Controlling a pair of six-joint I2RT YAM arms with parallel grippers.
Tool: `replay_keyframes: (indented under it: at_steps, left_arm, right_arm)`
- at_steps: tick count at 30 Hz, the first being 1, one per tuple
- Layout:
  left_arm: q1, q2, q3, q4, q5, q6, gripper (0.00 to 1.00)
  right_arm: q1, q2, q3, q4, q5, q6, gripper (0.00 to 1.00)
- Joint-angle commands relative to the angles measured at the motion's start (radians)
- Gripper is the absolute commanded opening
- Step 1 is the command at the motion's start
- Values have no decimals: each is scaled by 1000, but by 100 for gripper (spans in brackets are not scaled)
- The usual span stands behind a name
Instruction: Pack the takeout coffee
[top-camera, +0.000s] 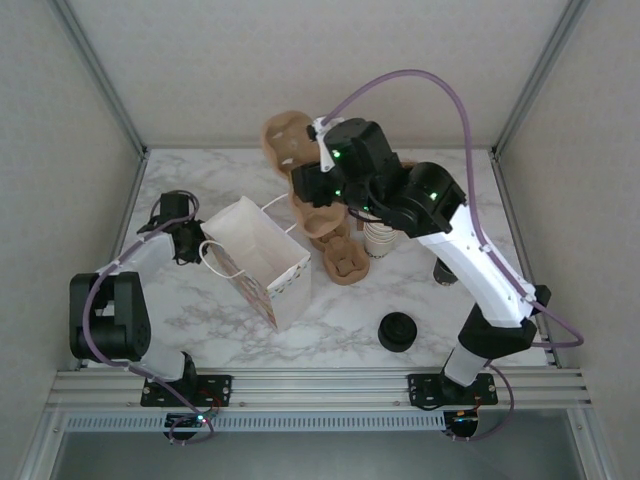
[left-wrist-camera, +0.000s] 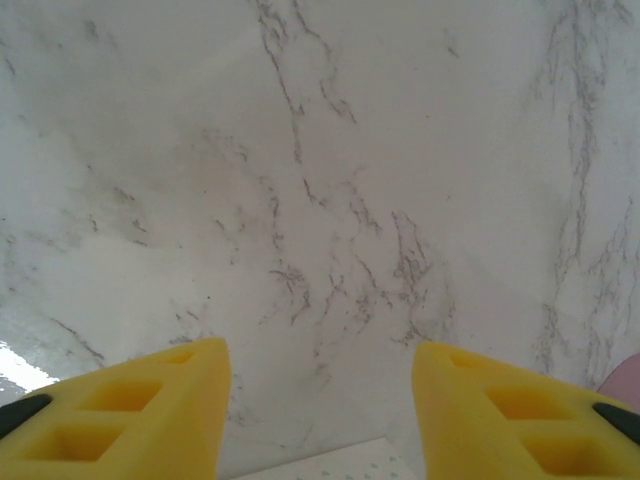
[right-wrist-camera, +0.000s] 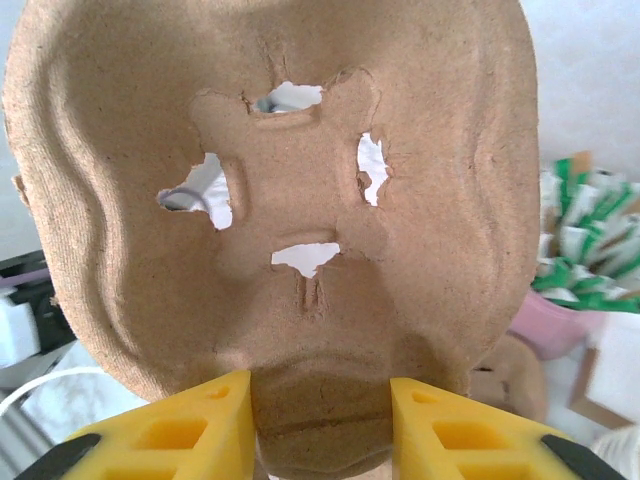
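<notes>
With right end effector (right-wrist-camera: 315, 385) clamped on brown moulded-pulp carrier (right-wrist-camera: 270, 200) and left end effector (left-wrist-camera: 318, 350) apart, grip probably light, crushable black-lidded cream paper cup (top-camera: 445, 272) gently round its wall.

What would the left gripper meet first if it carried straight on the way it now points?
The marble table: the left gripper, jaws apart and empty, points at bare tabletop with nothing in between. How far off it lies is unclear.

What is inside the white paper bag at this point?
From above, the white paper bag stands open and its bare white inner walls show, with no cup visible in it. The flat white interior gives no depth, so its very bottom cannot be checked.
</notes>
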Motion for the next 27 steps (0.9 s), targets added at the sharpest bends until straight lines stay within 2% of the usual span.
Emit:
replay_keyframes:
  at_steps: [1,13,21,27]
  left_arm:
    - [-20,-19,-36,7,-15,-12,50]
    - [-111,-118,-140,-3,-49,-56,49]
    - [-174,-221,-216,-7,-87,-126,47]
    - [-224,-257,-243,-8,-106,-151,47]
  right_arm:
    - [40,48,54,21,-34,-20,36]
    - [102,141,91,9,-140,-59,36]
    - [107,129,-23,38,-184,-68,36]
    - [107,54,-187,93,-204,-105,36]
